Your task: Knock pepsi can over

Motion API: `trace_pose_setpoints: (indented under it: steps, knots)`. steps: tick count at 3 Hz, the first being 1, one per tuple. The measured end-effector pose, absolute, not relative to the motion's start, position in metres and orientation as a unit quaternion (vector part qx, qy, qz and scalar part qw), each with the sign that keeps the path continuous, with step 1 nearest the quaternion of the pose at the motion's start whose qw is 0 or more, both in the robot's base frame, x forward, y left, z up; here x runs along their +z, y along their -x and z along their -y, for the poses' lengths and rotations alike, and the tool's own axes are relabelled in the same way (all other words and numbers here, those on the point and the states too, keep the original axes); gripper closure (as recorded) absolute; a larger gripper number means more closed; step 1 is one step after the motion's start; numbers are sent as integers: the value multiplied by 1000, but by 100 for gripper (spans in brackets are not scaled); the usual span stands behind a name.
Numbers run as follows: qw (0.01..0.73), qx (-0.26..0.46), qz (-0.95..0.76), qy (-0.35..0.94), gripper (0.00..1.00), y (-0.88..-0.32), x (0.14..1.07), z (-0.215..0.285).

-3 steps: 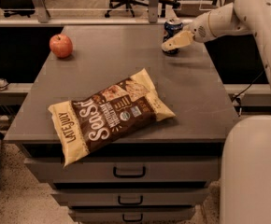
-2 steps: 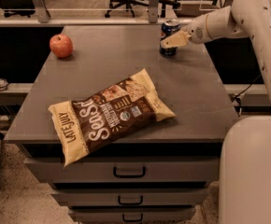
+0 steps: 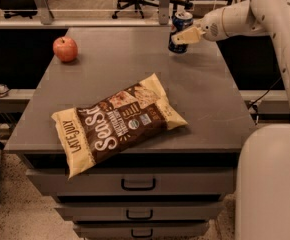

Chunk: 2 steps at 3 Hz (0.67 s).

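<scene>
The pepsi can (image 3: 180, 25) is dark blue with a silver top rim. It is held in my gripper just above the far right of the grey table top (image 3: 135, 64) and leans slightly. My gripper (image 3: 186, 35) reaches in from the right on a white arm (image 3: 265, 14). It lies across the front of the can at mid height and touches it. The can's lower part shows below the gripper.
A red apple (image 3: 65, 49) sits at the far left of the table. A brown and cream chip bag (image 3: 116, 121) lies flat near the front edge. Drawers (image 3: 137, 184) run under the table top. My white base (image 3: 272, 184) is at the right front. Office chairs stand behind.
My gripper has moved a little left and up, staying across the can's front. The can has shifted slightly left. The apple and bag have not moved.
</scene>
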State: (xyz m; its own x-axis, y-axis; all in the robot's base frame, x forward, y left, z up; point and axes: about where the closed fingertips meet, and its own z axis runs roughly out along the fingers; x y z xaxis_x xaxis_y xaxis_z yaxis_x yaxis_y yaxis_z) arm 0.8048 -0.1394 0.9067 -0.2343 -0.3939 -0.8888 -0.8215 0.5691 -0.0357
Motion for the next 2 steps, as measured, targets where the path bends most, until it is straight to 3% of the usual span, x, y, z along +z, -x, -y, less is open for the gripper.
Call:
trace_pose_setpoints:
  steps: [1, 2]
  knots:
    - [463, 207, -738, 445, 100, -791, 926, 131]
    - [433, 151, -716, 527, 100, -767, 943, 112]
